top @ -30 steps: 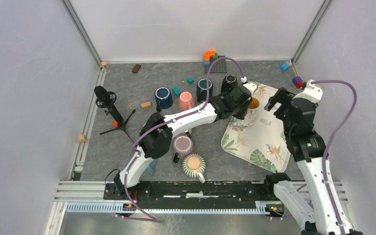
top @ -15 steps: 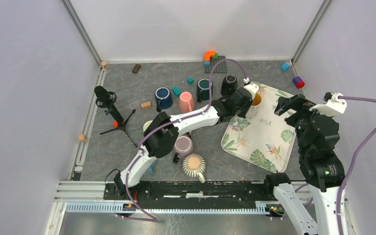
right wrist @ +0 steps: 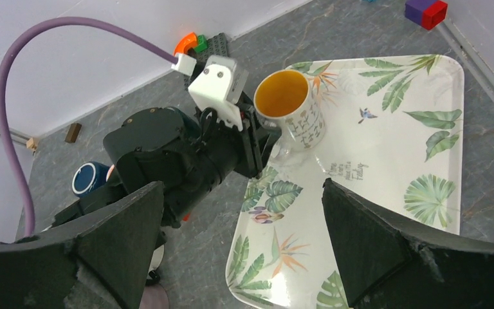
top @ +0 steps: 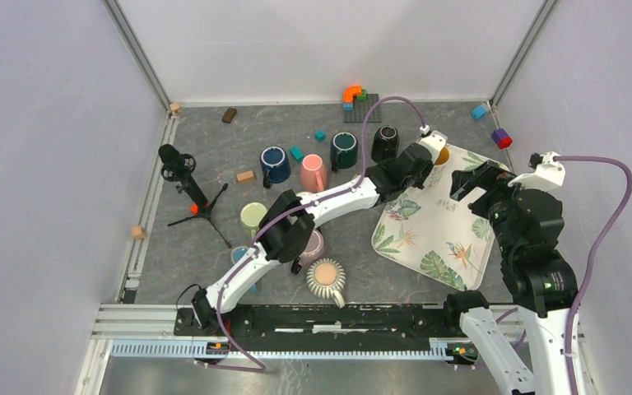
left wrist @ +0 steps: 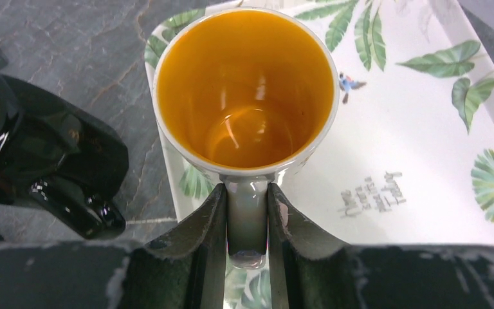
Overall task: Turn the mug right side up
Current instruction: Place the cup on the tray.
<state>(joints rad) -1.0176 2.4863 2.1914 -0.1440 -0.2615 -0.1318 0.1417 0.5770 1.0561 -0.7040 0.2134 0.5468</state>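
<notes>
We find the mug (left wrist: 244,90) mouth up at the far left corner of the tray (right wrist: 424,129); whether its base touches the tray we cannot tell. The left gripper (left wrist: 247,193) pinches its handle. A black mug (left wrist: 38,148) stands just beside that corner, off the tray. The right gripper (right wrist: 241,190) hangs above the tray's right side, jaws wide, holding nothing. Further left we see a green mug (top: 344,150), a pink mug (top: 313,170) and a blue mug (top: 275,164), then a tripod (top: 197,202). The table (top: 214,140) is grey and stone-patterned, between white walls (top: 329,41).
</notes>
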